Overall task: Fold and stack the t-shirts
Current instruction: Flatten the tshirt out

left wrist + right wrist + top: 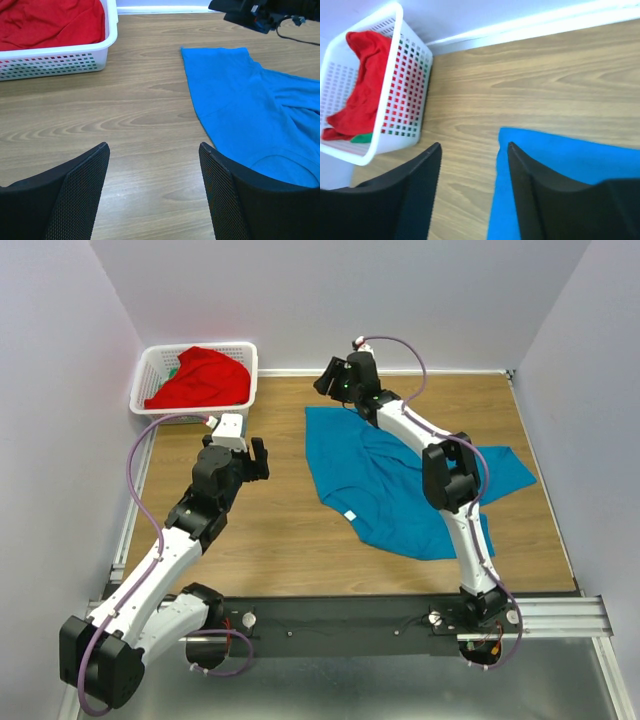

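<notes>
The teal-blue t-shirt (370, 490) lies spread on the wood-grain surface (270, 530), right of centre. It is soft, matte cloth, rumpled into loose ridges through the middle, with one sleeve flared out toward the right edge. Its far left corner lies flat and square against the boards. A small white tag (350, 515) shows at the neckline on the near side; it is too small for me to read any writing on it.

The bright red t-shirt (200, 380) is heaped in the white plastic basket (50, 62) in the far left corner. It is crumpled, with deep folds, and mounds up above the rim. The basket's walls are a lattice of small rectangular holes under a smooth rounded lip. From the right wrist view, a bit of something green (362, 137) peeks out beneath the red cloth.

The left gripper (152, 146) hangs over bare wood between the basket and the blue shirt. Its jaws are wide apart with nothing in them. The fingers (80, 200) are black, with a fine mesh-like texture on their inner faces.

The right gripper (474, 145) is out at the far left corner of the blue shirt. Its jaws are apart too, and through the gap I see wood and the shirt's edge. No cloth is pinched between them.

Both arms are white and black, with a pale purple cable (140, 500) looping along each
</notes>
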Available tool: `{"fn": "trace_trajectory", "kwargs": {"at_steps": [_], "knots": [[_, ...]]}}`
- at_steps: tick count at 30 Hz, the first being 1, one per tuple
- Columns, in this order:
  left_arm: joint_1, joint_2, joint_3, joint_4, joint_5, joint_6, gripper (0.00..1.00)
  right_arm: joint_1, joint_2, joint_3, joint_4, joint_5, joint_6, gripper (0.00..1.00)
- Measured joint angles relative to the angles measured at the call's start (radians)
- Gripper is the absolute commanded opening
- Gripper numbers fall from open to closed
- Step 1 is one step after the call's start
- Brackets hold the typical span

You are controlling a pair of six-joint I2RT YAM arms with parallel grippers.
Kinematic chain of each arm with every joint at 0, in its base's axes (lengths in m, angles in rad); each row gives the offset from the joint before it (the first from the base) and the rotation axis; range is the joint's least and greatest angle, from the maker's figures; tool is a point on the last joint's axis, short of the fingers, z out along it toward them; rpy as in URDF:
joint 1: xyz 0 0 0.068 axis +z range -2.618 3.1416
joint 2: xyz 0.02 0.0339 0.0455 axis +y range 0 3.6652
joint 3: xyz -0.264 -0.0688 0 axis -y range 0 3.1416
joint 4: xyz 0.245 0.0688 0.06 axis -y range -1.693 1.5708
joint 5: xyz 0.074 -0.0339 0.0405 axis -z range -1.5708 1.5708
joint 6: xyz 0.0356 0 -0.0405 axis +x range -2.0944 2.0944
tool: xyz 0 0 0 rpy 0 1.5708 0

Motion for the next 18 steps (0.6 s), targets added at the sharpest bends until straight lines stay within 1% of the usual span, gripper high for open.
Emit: {"fn": "trace_trajectory", "kwargs": {"at_steps": [2, 3, 7, 9, 11, 12, 14, 16, 18], "knots": [[0.0, 0.001, 0.0, 0.0, 0.0, 0.0, 0.8, -0.008, -0.021, -0.022, -0.003, 0.002, -0.042, 0.65], [0.0, 0.002, 0.0, 0.0, 0.0, 0.0, 0.8, -0.013, -0.047, -0.062, -0.005, 0.003, -0.068, 0.65], [0.0, 0.002, 0.0, 0.0, 0.0, 0.0, 0.8, -0.024, -0.254, -0.354, -0.056, 0.007, -0.15, 0.63], [0.0, 0.002, 0.0, -0.001, 0.0, 0.0, 0.8, -0.029, -0.412, -0.535, -0.096, 0.008, -0.183, 0.62], [0.0, 0.002, 0.0, -0.001, 0.0, -0.001, 0.8, -0.028, -0.542, -0.666, -0.132, 0.004, -0.2, 0.6], [0.001, 0.002, 0.0, -0.001, 0.0, -0.001, 0.8, -0.028, -0.619, -0.737, -0.162, 0.0, -0.208, 0.57], [0.001, 0.002, 0.0, -0.001, 0.0, -0.002, 0.8, -0.027, -0.749, -0.859, -0.205, -0.02, -0.214, 0.57], [0.001, 0.002, 0.0, -0.002, 0.0, -0.002, 0.8, -0.025, -0.831, -0.957, -0.257, -0.05, -0.214, 0.56], [0.001, 0.002, 0.0, -0.001, 0.0, -0.002, 0.8, -0.019, -0.865, -1.02, -0.289, -0.072, -0.213, 0.53]]}}
